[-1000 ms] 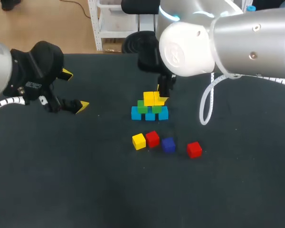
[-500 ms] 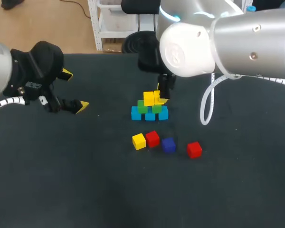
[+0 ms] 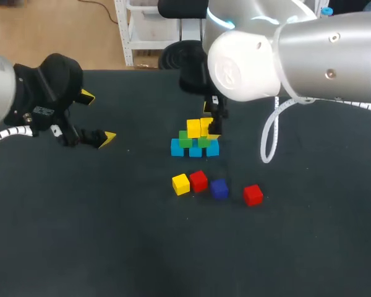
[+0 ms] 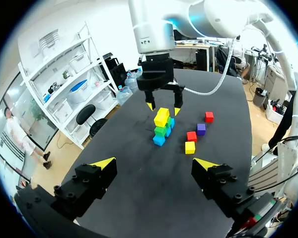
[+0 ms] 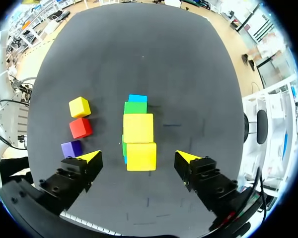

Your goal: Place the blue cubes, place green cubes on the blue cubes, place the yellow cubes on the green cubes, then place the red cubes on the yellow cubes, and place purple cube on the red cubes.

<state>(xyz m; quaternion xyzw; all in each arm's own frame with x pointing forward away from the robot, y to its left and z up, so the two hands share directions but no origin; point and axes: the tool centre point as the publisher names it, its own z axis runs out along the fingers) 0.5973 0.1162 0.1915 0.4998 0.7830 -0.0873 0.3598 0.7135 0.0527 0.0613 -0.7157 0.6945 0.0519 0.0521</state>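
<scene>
Yellow-tipped fingers of the right tool have been shifted slightly around the top of the pile since a second ago. One of the two small stacked yellow cubes is still partly hidden by the finger that overlapped it earlier in the head view. Nothing else has been moved: the loose cubes and the left arm lie as before.

The right tool is held spread above the pile, with one finger to each side of the yellow pair. In the right wrist view no cube is touched by either finger, and nothing is held. The left tool is likewise spread wide and empty over the left part of the black counter, well apart from the cubes.

The pile stands near the counter's middle: a row of small blue cubes at the bottom, green cubes on them, and the yellow pair on top. In front of it, a loose yellow cube and a red cube are set touching. A purple cube lies just beside them, and a second red cube lies a little apart to the right.
</scene>
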